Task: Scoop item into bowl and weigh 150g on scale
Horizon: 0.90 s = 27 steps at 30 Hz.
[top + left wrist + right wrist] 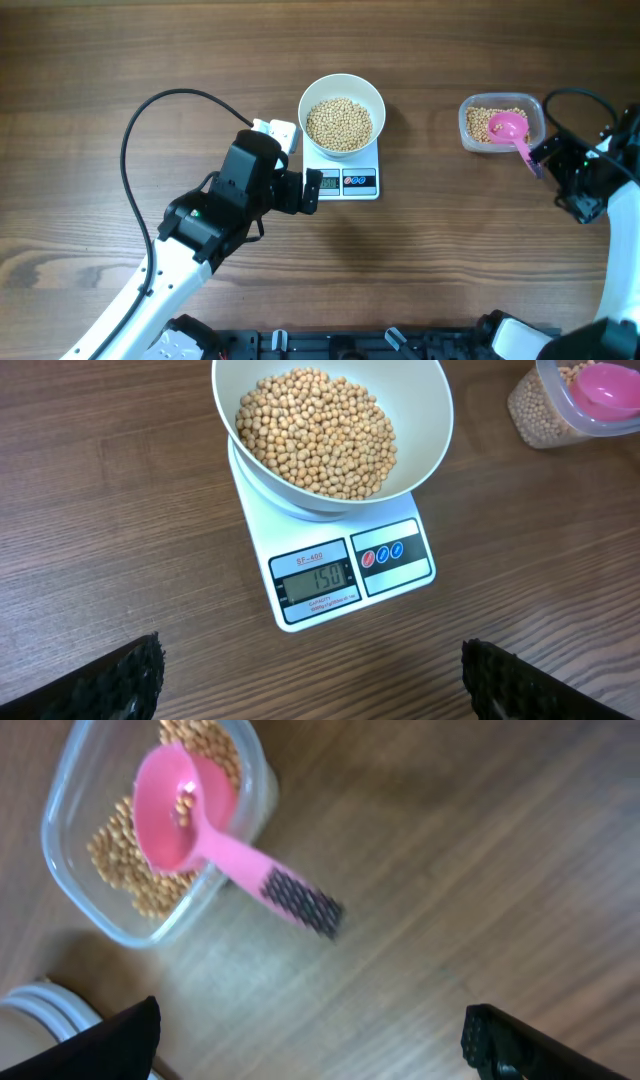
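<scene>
Wide open and empty at right gripper (310,1055), near pink scoop (215,830) propped over clear tub (70,870) rim. Likewise at left gripper (310,685), near scale (400,575) reading 150 under bowl (430,440) of soybeans (318,430). Could nudge scale, spoiling weight, or tip scoop.

Soft, even light from above falls on the wooden desk (100,80), with only faint shadows beside the arms. The white bowl (341,85) is bright but not washed out. The left wrist view is sharp: the scale (262,530) display reads clearly, while the left gripper (312,685) shows dark, soft-edged fingertips (115,682). The right wrist view is smeared by blur, softening the pink scoop (185,805), the clear tub (70,870) and the wood grain.
</scene>
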Motion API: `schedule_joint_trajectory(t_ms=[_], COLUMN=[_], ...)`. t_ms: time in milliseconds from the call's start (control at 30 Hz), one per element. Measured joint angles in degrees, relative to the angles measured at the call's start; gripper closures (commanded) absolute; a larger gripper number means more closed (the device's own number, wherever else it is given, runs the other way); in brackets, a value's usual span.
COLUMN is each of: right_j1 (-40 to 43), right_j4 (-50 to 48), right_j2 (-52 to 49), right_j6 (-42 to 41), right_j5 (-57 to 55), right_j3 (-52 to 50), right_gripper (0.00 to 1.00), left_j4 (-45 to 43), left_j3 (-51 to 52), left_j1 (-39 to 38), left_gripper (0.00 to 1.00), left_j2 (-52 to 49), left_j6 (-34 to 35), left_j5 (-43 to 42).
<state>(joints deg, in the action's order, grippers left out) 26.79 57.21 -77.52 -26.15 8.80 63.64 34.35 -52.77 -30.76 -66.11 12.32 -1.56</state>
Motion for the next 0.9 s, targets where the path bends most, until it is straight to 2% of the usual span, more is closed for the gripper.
schedule_joint_trajectory(t_ms=[133, 367, 500, 900], right_j1=[0.0, 0.0, 0.0, 0.0], right_j4=[4.26, 10.1, 10.58, 18.47], right_j2=[3.39, 9.55, 13.22, 13.62], right_j6=[1.05, 7.5, 9.62, 7.15], right_j5=[-0.96, -0.11, 0.15, 0.17], right_j3=[0.0, 0.0, 0.0, -0.02], right_gripper=[0.0, 0.0, 0.0, 0.0], left_j4=[-0.02, 0.0, 0.0, 0.0], left_j3=[0.0, 0.0, 0.0, 0.0], left_j1=[0.0, 0.0, 0.0, 0.0], left_gripper=[0.0, 0.0, 0.0, 0.0], left_j2=[0.0, 0.0, 0.0, 0.0], left_j6=[0.0, 0.0, 0.0, 0.0], left_j5=[0.0, 0.0, 0.0, 0.0])
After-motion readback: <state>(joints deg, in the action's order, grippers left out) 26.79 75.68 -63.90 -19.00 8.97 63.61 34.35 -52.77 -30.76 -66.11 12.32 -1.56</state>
